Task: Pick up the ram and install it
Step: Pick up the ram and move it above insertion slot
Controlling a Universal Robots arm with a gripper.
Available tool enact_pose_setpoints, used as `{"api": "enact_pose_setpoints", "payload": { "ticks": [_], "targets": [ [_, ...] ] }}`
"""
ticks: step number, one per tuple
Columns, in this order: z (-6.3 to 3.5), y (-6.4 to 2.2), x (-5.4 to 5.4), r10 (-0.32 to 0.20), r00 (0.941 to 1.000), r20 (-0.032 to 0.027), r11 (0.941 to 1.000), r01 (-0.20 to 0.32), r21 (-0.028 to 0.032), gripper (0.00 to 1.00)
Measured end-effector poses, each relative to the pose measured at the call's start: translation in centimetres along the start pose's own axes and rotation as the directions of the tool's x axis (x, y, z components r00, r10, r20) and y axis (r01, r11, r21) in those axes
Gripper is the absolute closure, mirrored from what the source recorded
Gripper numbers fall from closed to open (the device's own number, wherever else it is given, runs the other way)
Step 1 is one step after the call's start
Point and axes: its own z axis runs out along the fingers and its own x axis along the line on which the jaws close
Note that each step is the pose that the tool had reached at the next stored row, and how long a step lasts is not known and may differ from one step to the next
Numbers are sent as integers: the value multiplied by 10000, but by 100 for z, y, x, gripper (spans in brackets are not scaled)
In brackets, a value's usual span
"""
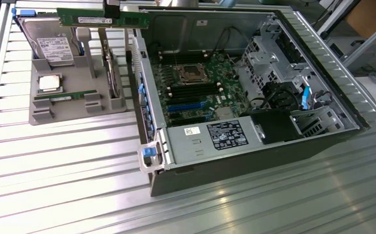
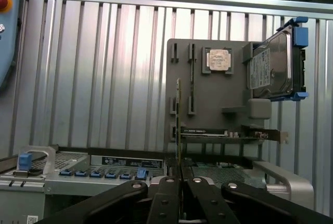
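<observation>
The gripper had its jaws clamped on the ram's upper edge. It held the ram level and clear above the tray, to one side of the drive and just beside the case wall, on the bench.

my matte black metal two-finger gripper is built from flat linkage bars with rounded ends, two outer and two inner, fanning out from the middle. each bar carries a round silver pivot pin near its tip. small dark recessed screw holes dot the inner links. the black surfaces are smooth with a faint sheen. in the exterior view my gripper reads as a narrow dark shape.
</observation>
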Motion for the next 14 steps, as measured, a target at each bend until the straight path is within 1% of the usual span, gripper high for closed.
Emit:
{"api": "enact_pose_setpoints", "payload": {
  "ticks": [3, 4, 5, 7, 11, 14],
  "targets": [
    [-3, -37, 3, 0, 10000, 1, 10000, 0, -15, 88],
    [-4, -58, 4, 0, 10000, 1, 10000, 0, -24, 88],
    [-7, -96, 7, 0, 10000, 2, 10000, 0, -39, 88],
    [-11, -136, 9, 0, 10000, 3, 10000, 0, -54, 88],
    [-14, -184, 12, 1, 10000, 5, 10000, 0, -73, 88],
    [-19, -245, 16, 1, 10000, 7, 10000, -1, -97, 88]
  ]
}}
